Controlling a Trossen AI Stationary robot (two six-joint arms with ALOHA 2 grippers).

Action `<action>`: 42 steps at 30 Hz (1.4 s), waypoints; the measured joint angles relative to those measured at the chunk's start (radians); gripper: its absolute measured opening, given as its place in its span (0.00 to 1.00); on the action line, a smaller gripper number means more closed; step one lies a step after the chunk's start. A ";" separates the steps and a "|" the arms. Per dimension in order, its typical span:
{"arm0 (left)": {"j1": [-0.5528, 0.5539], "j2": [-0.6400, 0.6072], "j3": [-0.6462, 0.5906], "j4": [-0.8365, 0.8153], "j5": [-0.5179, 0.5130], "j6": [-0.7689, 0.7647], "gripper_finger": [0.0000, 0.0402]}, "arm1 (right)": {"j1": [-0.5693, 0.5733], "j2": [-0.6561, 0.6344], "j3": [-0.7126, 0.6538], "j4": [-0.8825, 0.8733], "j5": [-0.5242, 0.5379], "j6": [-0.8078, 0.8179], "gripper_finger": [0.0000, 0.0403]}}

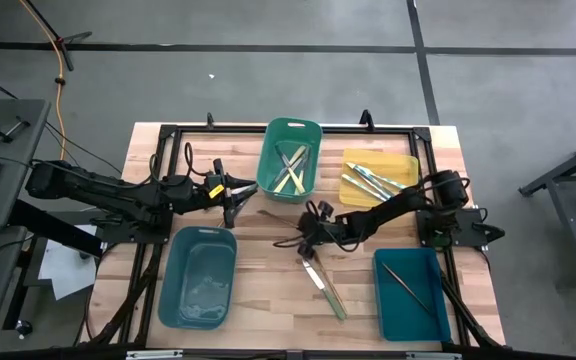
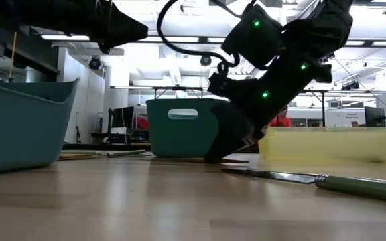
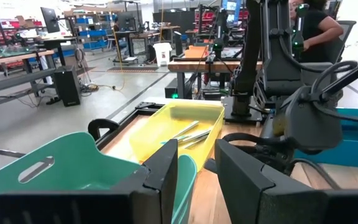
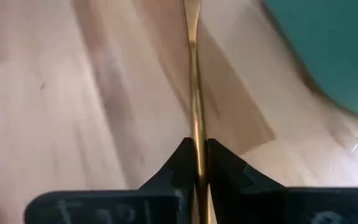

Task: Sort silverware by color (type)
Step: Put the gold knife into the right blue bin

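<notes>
Lying pinched in the right end effector (image 4: 197, 163): a brown-handled utensil (image 4: 194, 74).

Four bins ring the desk (image 1: 268, 290) middle: green bin (image 1: 290, 160), yellow bin (image 1: 378, 178), teal bins (image 1: 198, 277) and (image 1: 412, 295). Bare wood lies between the lower bins, crossed only by silverware and the right claw.

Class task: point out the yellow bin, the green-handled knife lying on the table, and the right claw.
yellow bin (image 1: 352, 186): high view, bare floor near its left wall.
green-handled knife (image 1: 332, 297): high view, its handle.
right claw (image 4: 197, 163): right wrist view, between fingertips.
</notes>
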State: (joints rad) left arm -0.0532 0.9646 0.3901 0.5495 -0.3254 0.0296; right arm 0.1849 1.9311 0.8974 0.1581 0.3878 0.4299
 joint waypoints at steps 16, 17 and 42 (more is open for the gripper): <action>0.000 0.000 0.000 0.000 0.000 0.000 0.25 | 0.058 -0.150 0.000 -0.018 -0.014 -0.071 0.04; 0.000 0.000 0.000 0.000 0.000 0.000 0.25 | 0.062 -0.162 0.000 -0.028 -0.012 -0.073 0.04; 0.000 0.000 0.000 0.005 0.000 -0.009 0.25 | 0.353 -0.643 0.003 -0.592 0.553 0.171 0.04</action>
State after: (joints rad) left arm -0.0535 0.9646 0.3901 0.5550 -0.3252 0.0206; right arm 0.5383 1.2880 0.9009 -0.4341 0.9405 0.6008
